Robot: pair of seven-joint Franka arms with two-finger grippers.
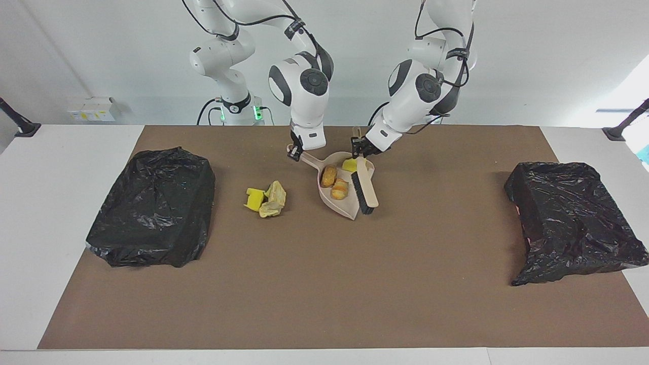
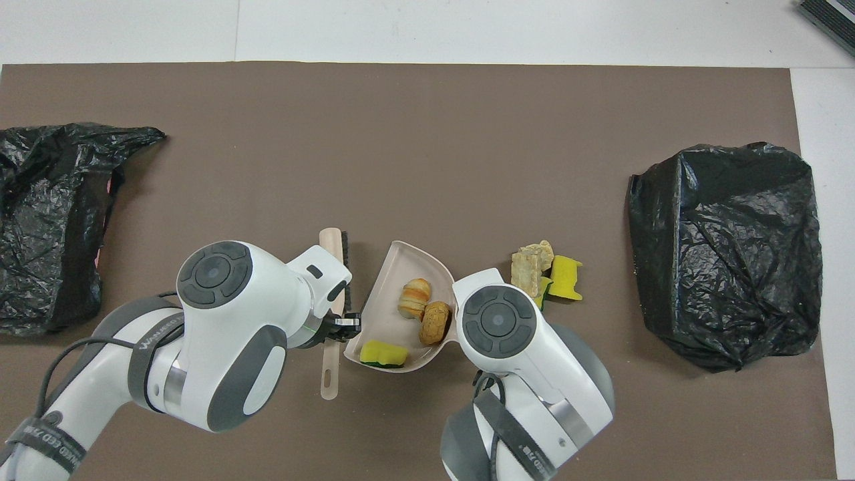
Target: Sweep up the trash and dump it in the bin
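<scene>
Two claws of mine worked near the middle of the brown tabletop (image 1: 324, 284). My left claw (image 1: 361, 148) was pinched shut on the beige handle of the brush (image 1: 366, 185), whose black bristles rested along the dustpan's edge on the side toward my left arm's end. My right claw (image 1: 295, 150) was clamped on the handle of the beige dustpan (image 1: 350, 210), which lay flat on the tabletop. Inside the dustpan sat two golden-brown rolls (image 1: 334, 182) side by side and one yellow sponge chunk (image 1: 349, 165), the chunk nearer to the robots than the rolls and just beside the brush. More trash lay outside the dustpan toward my right arm's end: two more yellow sponge chunks (image 1: 254, 197) touching a pale paper wad (image 1: 274, 198). One black bag-lined bin (image 1: 154, 205) sat at my right arm's end of the tabletop, and another black bag-lined bin (image 1: 573, 220) at my left arm's end, both well apart from the dustpan.
</scene>
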